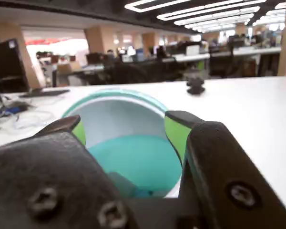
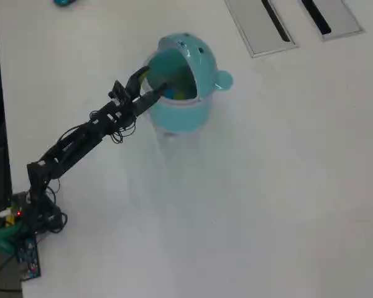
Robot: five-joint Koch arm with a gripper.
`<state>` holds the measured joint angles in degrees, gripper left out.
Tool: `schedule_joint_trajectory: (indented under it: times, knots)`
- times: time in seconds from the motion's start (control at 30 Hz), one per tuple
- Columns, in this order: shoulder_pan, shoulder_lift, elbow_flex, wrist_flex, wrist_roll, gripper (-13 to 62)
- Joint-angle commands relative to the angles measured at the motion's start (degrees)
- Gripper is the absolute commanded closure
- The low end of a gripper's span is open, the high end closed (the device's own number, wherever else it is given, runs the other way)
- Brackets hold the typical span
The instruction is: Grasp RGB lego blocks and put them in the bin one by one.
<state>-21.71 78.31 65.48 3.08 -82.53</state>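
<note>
In the wrist view, the black gripper with yellow-green finger pads hung at the mouth of the round teal plastic bin, its jaws spread apart with nothing between them. Through the gap showed the bin's pale inner wall and teal floor; a small bluish shape low inside could have been a block, though it was too blurred to be sure.

In the overhead view, the gripper reached into the bin from its left. A yellow-green lego block lay inside. No loose blocks showed on the white counter around the bin, so the task looked close to finished.
</note>
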Motion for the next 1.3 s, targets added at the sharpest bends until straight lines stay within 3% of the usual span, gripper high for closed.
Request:
schedule_joint_trajectory:
  times: [0.0,0.8,1.27]
  knots:
    - [1.1,4.7,-1.0,0.3,0.8,18.3]
    - [10.0,25.6,32.7,-1.8,13.9,16.1]
    - [11.9,31.5,51.3,-14.8,14.4,16.1]
